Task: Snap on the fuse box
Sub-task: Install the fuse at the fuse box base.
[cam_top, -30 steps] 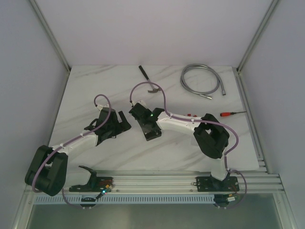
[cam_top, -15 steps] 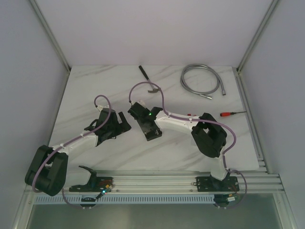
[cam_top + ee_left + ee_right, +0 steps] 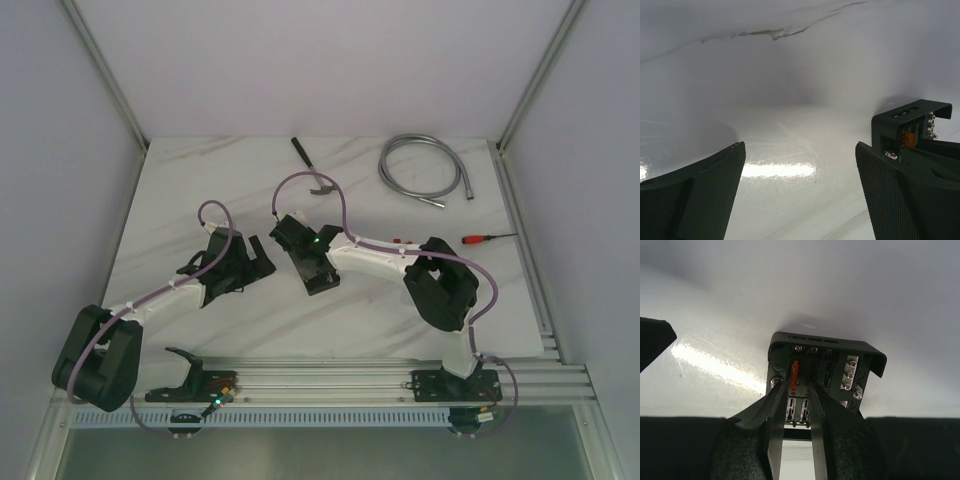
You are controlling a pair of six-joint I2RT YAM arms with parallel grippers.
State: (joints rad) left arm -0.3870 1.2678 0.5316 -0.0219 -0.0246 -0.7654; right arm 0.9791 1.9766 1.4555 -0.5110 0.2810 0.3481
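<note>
Fuse box is sitting uncovered on the white table, mid-table between the arms, carrying one orange fuse in a slot and silver screws along one side. The right gripper is holding its narrowly parted fingers among the slots, pinching nothing visible. The left gripper is hovering just beside, spread wide and empty. Only the top view is showing a coiled metal hose and a red screwdriver, well apart from the box.
</note>
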